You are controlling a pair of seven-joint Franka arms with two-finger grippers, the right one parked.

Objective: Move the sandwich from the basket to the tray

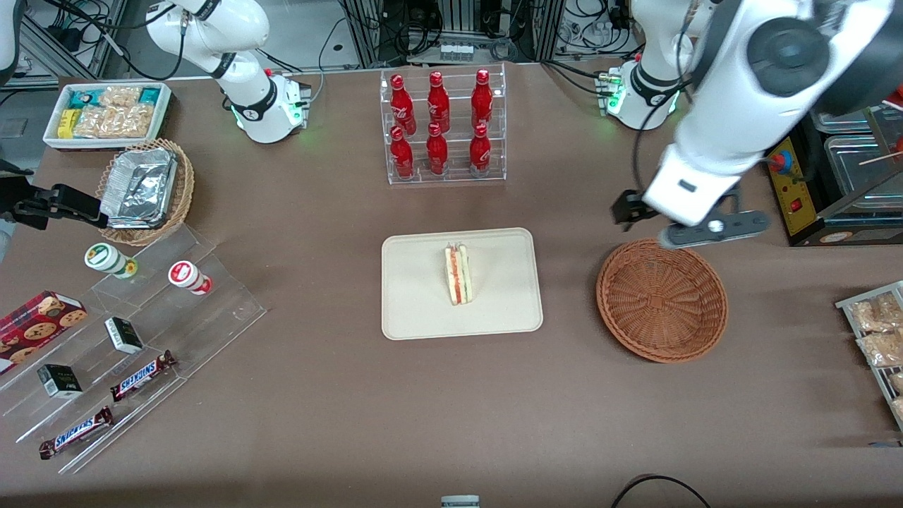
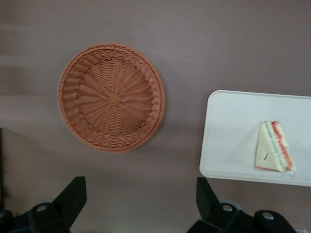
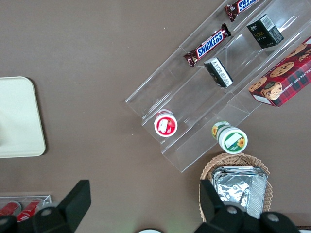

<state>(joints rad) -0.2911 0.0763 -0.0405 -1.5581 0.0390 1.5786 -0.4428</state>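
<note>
- We are judging the task to be at its closing step: the sandwich (image 1: 458,274) is lying on the tray (image 1: 416,310), near its middle, with its red and green filling stripe showing, and the basket (image 1: 662,300) is holding nothing.
- Our end effector (image 2: 141,199) is hanging above the table (image 1: 338,395), over the basket's rim on the side farther from the front camera, and well apart from the sandwich.
- In the left wrist view its two fingers (image 2: 72,196) are standing wide apart with only bare table between them, so we are reading it as released and carrying nothing.
- We are thinking the next move calls for little: lifting clear and parking the arm without brushing the basket below.
- We are counting one sandwich, one tray and one reddish-brown basket.
- We are also counting six red bottles (image 1: 437,123) in a clear rack, two Snickers bars (image 1: 141,376) on the clear stepped stand, two small round tubs (image 1: 189,276) and two small dark boxes (image 1: 123,334) there too.
- One lighter wicker basket with foil containers (image 1: 141,187) and one white bin of snack packets (image 1: 106,113) are sitting toward the parked arm's end.
</note>
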